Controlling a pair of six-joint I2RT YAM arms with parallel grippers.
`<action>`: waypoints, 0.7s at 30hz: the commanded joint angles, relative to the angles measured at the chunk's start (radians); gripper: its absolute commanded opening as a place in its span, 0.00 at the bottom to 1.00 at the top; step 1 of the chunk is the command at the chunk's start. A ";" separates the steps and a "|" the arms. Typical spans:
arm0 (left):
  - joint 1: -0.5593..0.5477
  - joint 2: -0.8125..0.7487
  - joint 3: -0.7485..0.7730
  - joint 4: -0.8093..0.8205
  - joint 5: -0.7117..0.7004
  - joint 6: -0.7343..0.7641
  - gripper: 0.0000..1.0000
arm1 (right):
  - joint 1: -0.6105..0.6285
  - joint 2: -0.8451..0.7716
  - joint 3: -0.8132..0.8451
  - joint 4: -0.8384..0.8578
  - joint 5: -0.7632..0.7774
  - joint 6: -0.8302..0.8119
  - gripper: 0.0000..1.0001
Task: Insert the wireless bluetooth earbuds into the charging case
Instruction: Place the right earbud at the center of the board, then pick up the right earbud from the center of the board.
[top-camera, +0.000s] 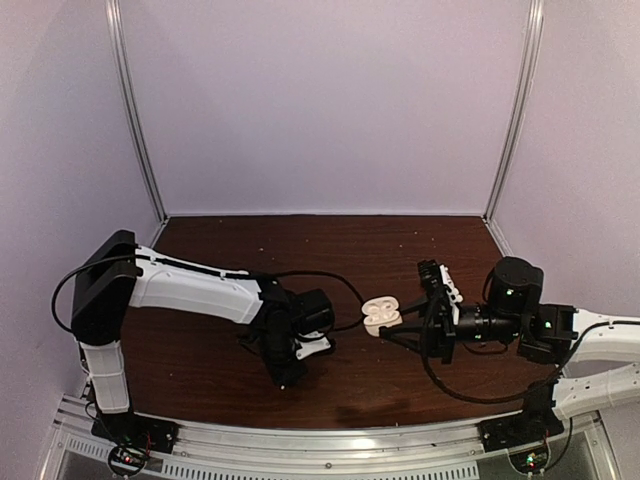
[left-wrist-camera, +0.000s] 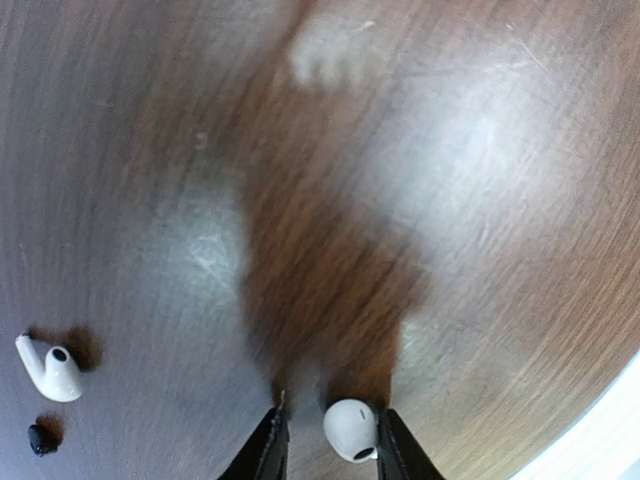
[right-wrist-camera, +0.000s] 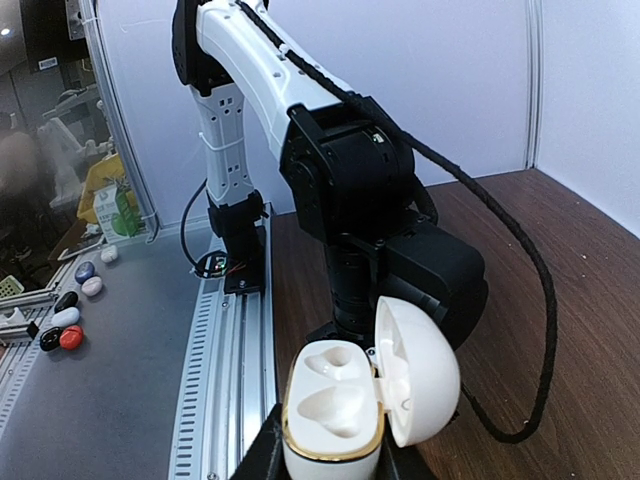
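Note:
A white earbud (left-wrist-camera: 350, 430) lies on the dark wood table between the fingers of my left gripper (left-wrist-camera: 330, 415). It rests against the right finger, with a gap to the left finger, so the jaws stand open. A second white earbud (left-wrist-camera: 48, 368) and a tiny black earbud (left-wrist-camera: 40, 438) lie loose at the left. My right gripper (right-wrist-camera: 330, 462) is shut on the white, gold-rimmed charging case (right-wrist-camera: 335, 405), held above the table with its lid open and both wells empty. From above, the case (top-camera: 381, 314) hangs between the two arms, and the left gripper (top-camera: 284, 376) points down at the table.
The left arm (right-wrist-camera: 340, 180) stands just left of the case, with a black cable (right-wrist-camera: 545, 300) looping to its right. An aluminium rail (right-wrist-camera: 225, 370) runs along the table's near edge. Several coloured cases (right-wrist-camera: 65, 320) lie on the grey surface beyond it. White walls (top-camera: 330, 100) enclose the table.

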 joint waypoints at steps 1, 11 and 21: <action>0.005 0.020 0.050 -0.052 -0.037 -0.034 0.33 | 0.001 -0.002 0.031 -0.007 -0.005 0.011 0.00; 0.006 0.047 0.072 -0.057 -0.025 -0.051 0.31 | 0.001 -0.004 0.032 -0.017 0.003 0.001 0.00; 0.005 0.049 0.065 -0.041 -0.024 -0.042 0.22 | 0.001 -0.005 0.029 -0.021 0.003 -0.001 0.00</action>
